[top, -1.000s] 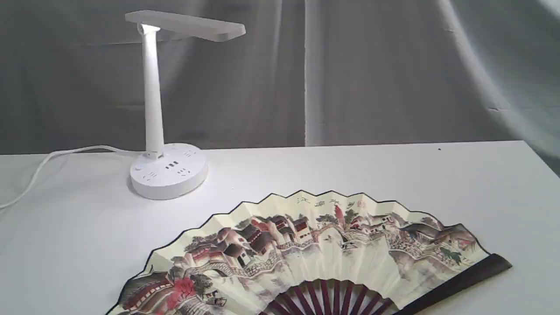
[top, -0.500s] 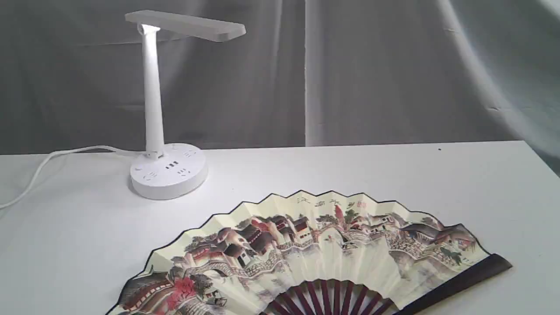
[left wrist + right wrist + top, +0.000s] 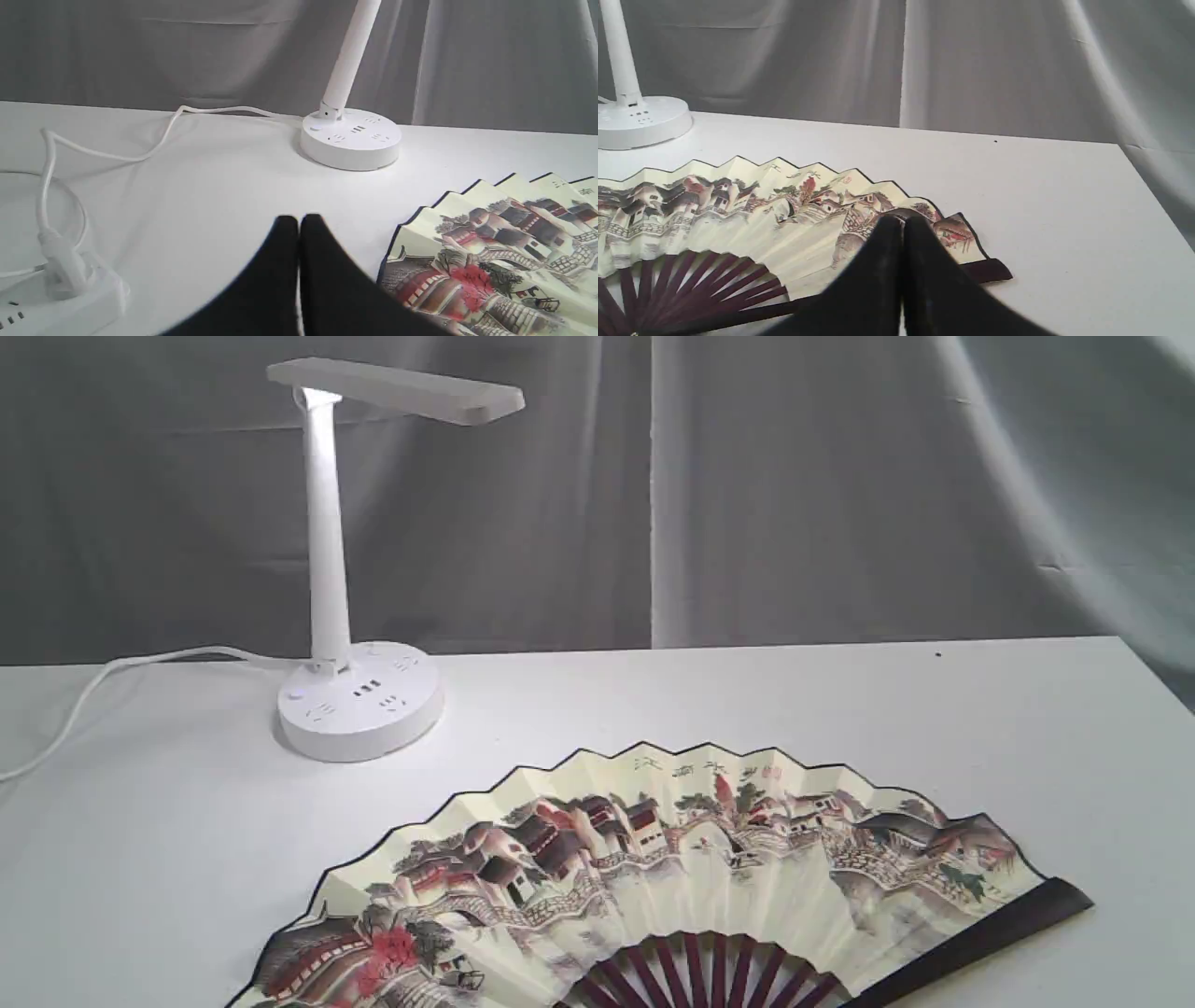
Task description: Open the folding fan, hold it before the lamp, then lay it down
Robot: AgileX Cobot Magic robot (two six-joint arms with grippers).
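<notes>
The folding fan [image 3: 672,877] lies spread open and flat on the white table, its painted village side up and its dark ribs at the near edge. It also shows in the left wrist view [image 3: 504,252] and the right wrist view [image 3: 738,210]. The white lamp [image 3: 345,700] stands upright at the back left, behind the fan, head pointing right. My left gripper [image 3: 299,218] is shut and empty, above bare table to the left of the fan. My right gripper [image 3: 903,219] is shut and empty, over the fan's right end. Neither gripper appears in the exterior view.
The lamp's white cord [image 3: 154,144] trails left across the table to a white power strip [image 3: 56,298] with a plug in it. A grey curtain [image 3: 794,485] hangs behind the table. The table's right edge [image 3: 1158,681] runs well to the right of the fan's right guard.
</notes>
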